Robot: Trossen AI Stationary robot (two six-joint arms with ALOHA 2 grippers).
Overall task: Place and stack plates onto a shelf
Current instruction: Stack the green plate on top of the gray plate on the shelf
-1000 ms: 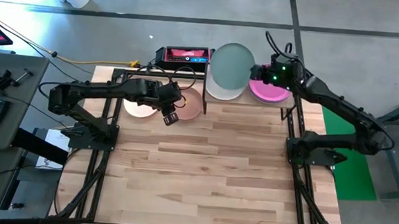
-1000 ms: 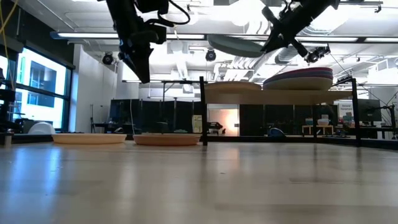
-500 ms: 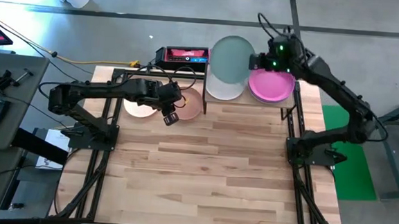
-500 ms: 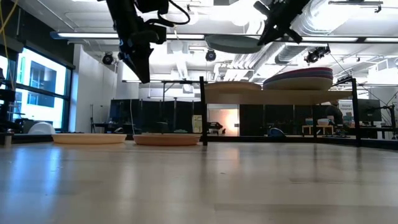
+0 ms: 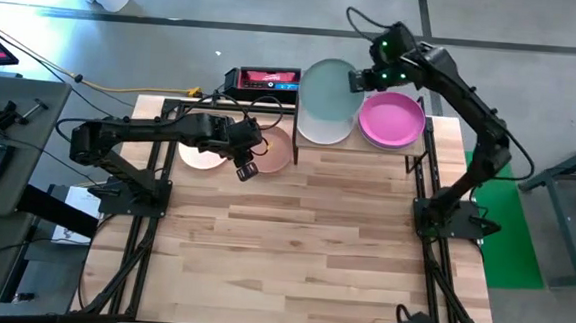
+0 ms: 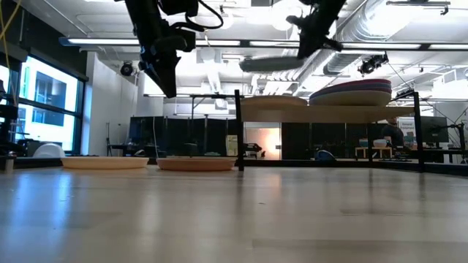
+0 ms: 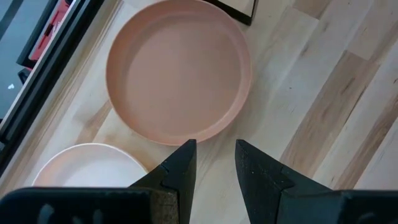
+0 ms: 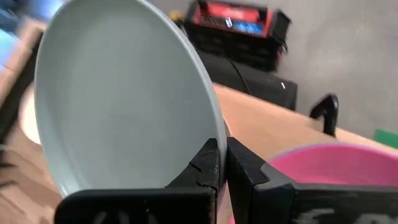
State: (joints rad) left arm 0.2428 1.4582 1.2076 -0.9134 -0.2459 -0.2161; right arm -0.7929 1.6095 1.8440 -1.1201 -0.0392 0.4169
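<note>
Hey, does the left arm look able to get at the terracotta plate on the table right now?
Probably yes. The left hand hangs open just above the terracotta plate, whose rim nearest it lies bare, with only a cream plate beside it.

Plates [image 7: 179, 74] matt, smooth — tabletop [image 5: 303, 243] pale wood, satin — frame [image 5: 430, 180] black metal.

Plates in view: 5. On the table [image 5: 313, 243], far-left corner: 2, a terracotta plate [image 5: 204, 154] & a cream plate [image 5: 277, 151]. On the shelf [image 6: 292, 113] far edge: 2 showing from above, a cream plate [image 5: 320, 133] & a magenta plate [image 5: 391, 121] topping a stack. Teal plate [image 5: 332, 94] aloft: 1. Arms: 2. Shelves: 1.
</note>
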